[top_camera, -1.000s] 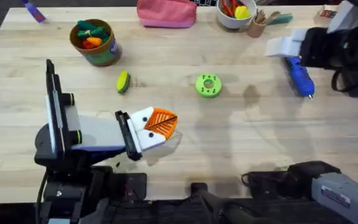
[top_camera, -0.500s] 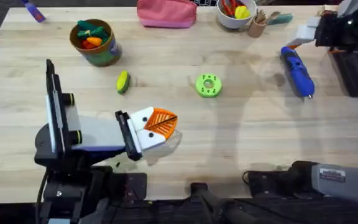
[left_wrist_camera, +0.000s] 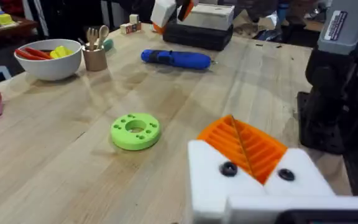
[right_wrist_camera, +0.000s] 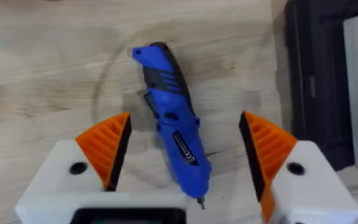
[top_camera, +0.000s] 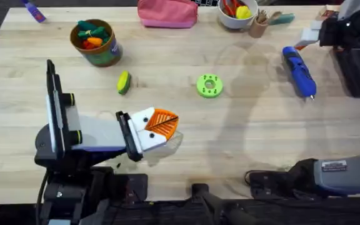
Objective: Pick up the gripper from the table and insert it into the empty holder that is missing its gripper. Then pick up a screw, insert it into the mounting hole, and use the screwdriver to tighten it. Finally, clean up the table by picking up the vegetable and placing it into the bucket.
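1. The blue cylindrical electric screwdriver (right_wrist_camera: 171,151) lies flat on the light wooden plank table (top_camera: 242,150), far right.
2. The right gripper (right_wrist_camera: 182,155) hovers above, jaws wide open astride it.
3. The barrel could roll or skew if one pad touches first.
4. The left gripper (top_camera: 158,127) is held closed above the table near the front edge, holding nothing.

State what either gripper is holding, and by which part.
Nothing. The right gripper is open above the blue screwdriver lying on the table; the left gripper holds nothing.

Even, bright light from above falls on the pale desk (top_camera: 186,144). Soft, faint grey shadows lie around the green disc (top_camera: 209,86) and toward the screwdriver (top_camera: 299,70). No harsh glare. In the left wrist view the room beyond the screwdriver (left_wrist_camera: 176,58) is dim and slightly soft.
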